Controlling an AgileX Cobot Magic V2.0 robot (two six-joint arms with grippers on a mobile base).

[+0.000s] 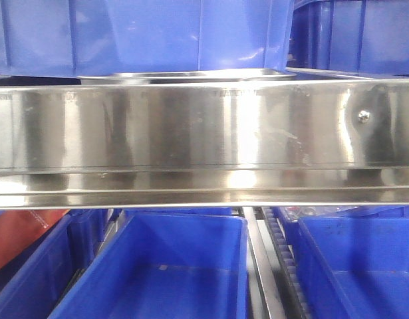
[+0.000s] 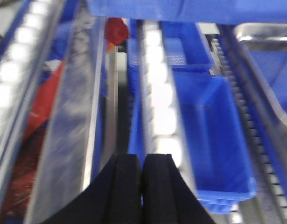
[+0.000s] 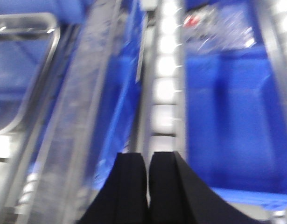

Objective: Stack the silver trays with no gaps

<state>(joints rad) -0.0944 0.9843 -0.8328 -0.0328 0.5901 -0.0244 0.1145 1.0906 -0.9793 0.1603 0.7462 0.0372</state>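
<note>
Tray (image 1: pixel 191 75) set on the shelf; both claws closed on nothing.
The tray is seen lying flat just behind the rail (image 1: pixel 191 126), only its rim showing above it. Blue bins (image 1: pixel 164 266) are ranged below the rail. The left claw (image 2: pixel 142 186) and right claw (image 3: pixel 148 186) are pressed together, nothing held, and a tray rim is caught at the edge of each wrist view.

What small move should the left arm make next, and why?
Probably shift the left claw to the right, toward the silver tray. The claw is shut and holds nothing. In the wrist view the tray's rim lies ahead and to its right, so no grasp is possible from here.
</note>
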